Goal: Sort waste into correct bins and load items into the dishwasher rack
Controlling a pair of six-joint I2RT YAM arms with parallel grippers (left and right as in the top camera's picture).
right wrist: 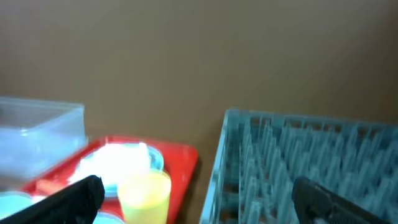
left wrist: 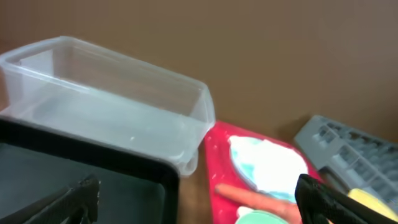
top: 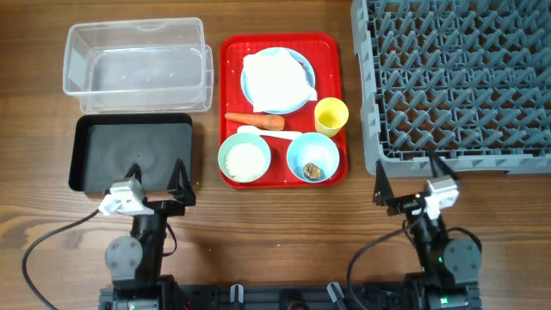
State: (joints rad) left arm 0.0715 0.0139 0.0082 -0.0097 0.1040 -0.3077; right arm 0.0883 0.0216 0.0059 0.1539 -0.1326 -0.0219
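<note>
I'm looking down on a brown wooden table (top: pixel 284 224) with plain grain. Four things sit directly on it. On the far left is a clear plastic tub (top: pixel 138 73). On its near side, edge to edge as far as I can tell, is a shallow black tray (top: pixel 129 151). Just right of both, in the middle, lies a flat red serving tray (top: pixel 229 103). Further right, a big grey dishwasher rack (top: pixel 456 77) runs past the top and right edges of my overhead view. A black cable (top: pixel 39 245) loops over the near wood.
</note>
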